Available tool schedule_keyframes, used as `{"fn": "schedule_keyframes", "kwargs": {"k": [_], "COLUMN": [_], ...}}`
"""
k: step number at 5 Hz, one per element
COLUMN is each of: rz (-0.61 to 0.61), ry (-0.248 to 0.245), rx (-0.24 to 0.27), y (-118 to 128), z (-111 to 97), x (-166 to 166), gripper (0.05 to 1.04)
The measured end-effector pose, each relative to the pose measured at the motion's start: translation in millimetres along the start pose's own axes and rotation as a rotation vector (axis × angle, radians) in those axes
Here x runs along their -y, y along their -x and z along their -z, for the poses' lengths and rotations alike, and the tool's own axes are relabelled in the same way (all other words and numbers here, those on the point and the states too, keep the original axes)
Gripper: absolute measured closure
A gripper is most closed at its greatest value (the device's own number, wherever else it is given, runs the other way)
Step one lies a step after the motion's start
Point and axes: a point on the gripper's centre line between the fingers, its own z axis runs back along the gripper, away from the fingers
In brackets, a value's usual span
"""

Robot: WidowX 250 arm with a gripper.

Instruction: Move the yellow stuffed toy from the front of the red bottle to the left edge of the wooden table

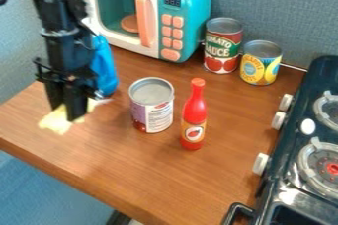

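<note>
The black gripper (66, 111) hangs low over the left part of the wooden counter. Right at its lower end is a pale yellow, crumpled-looking thing (57, 121); whether it is held or only lies beneath cannot be told. Just behind the gripper stands a blue object (104, 68), partly hidden by the arm. To the right is an upright can (153, 108) with a white and purple label, and beside it a red bottle (194, 115) stands upright.
A toy microwave (186, 17) in teal and white stands at the back. Right of it are a tomato sauce can (222, 46) and a yellow can (260, 63). A dark toy stove (285, 169) with knobs borders the counter (132, 169) on the right.
</note>
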Motion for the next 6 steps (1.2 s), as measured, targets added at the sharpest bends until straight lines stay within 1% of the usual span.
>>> {"fn": "schedule_keyframes", "kwargs": {"k": [1,2,4,5,6], "rz": [0.005,0.000,0.044,0.038,0.003], "ry": [0.006,0.003,-0.059,-0.087,-0.097], "rx": [-0.053,-0.095,-0.121,-0.063,0.010], "y": [-7.8,-4.2,-9.4,-14.6,-12.8], "z": [3.1,14.7,37.2,44.9,46.1], "x": [-31.5,-51.1,-69.4,-71.6,-79.9], "gripper": [0.728,0.728,0.728,0.728,0.670]}}
